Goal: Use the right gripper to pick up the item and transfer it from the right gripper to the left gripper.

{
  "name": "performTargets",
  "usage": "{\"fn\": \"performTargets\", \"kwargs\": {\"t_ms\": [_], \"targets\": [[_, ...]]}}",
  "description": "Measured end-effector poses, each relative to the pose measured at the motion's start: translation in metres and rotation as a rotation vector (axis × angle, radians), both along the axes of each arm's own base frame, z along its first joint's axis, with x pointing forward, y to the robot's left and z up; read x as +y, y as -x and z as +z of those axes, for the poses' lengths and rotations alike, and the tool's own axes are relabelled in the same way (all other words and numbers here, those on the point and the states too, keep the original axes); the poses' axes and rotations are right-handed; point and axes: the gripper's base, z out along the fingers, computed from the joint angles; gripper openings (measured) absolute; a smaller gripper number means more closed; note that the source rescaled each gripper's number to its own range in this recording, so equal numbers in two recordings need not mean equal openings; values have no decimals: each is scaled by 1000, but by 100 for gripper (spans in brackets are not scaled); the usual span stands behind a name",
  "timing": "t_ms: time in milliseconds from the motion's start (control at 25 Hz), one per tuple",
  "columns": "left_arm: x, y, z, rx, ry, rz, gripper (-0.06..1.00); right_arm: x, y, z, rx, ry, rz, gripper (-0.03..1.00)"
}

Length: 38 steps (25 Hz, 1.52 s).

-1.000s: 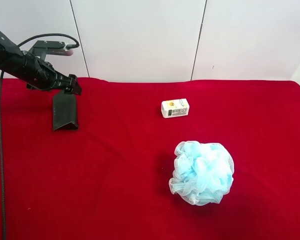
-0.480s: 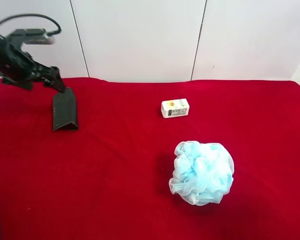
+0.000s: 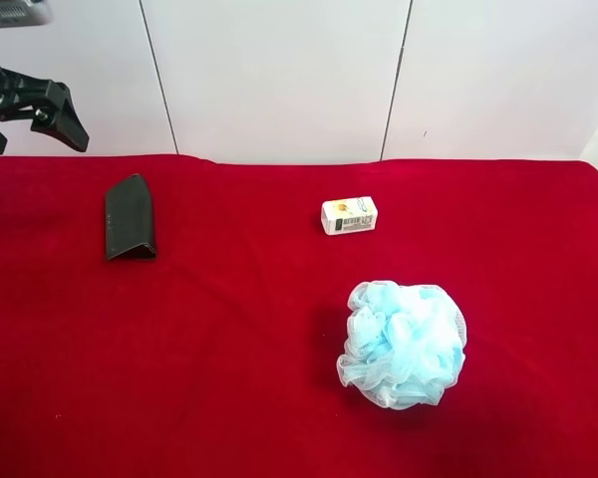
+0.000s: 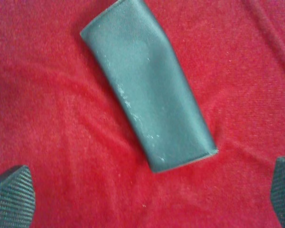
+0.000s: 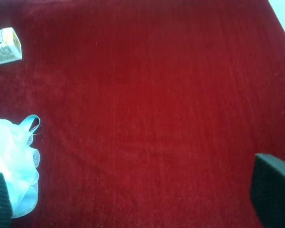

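The item [image 3: 130, 217], a flat dark green-black folded case, lies on the red cloth [image 3: 279, 398] at the exterior high view's left. It also fills the middle of the left wrist view [image 4: 147, 90]. The all-black left gripper [image 3: 35, 134] hangs above and beyond it at the upper left, apart from it, open and empty. Its fingertips [image 4: 9, 194] show wide apart in the left wrist view. The right gripper [image 5: 137, 199] is open and empty over bare cloth, and it is out of the exterior high view.
A small white printed box [image 3: 349, 215] lies mid-table and also shows in the right wrist view [image 5: 4, 45]. A fluffy light-blue bath puff [image 3: 403, 344] sits nearer the front and shows in the right wrist view [image 5: 12, 166]. A white wall stands behind the table.
The left gripper has drawn back up and to the left from the item's far end. The item has stayed lying in the same place.
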Motion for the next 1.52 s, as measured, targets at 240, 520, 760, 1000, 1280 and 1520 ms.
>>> {"fn": "performTargets", "kwargs": {"t_ms": [240, 520, 760, 1000, 1280, 1520], "targets": [[-4, 4, 2, 20, 8, -6, 100, 0, 0, 0, 0, 0, 0, 100], [-6, 13, -16, 90, 9, -13, 100, 0, 0, 0, 0, 0, 0, 100], [-7, 34, -44, 195, 18, -1, 100, 0, 0, 0, 0, 0, 0, 100], [-5, 68, -34, 225, 8, 42, 100, 0, 0, 0, 0, 0, 0, 100], [-3, 128, -13, 181, -18, 88, 100, 0, 0, 0, 0, 0, 0, 100], [-4, 193, -8, 113, -14, 87, 100, 0, 0, 0, 0, 0, 0, 100]]}}
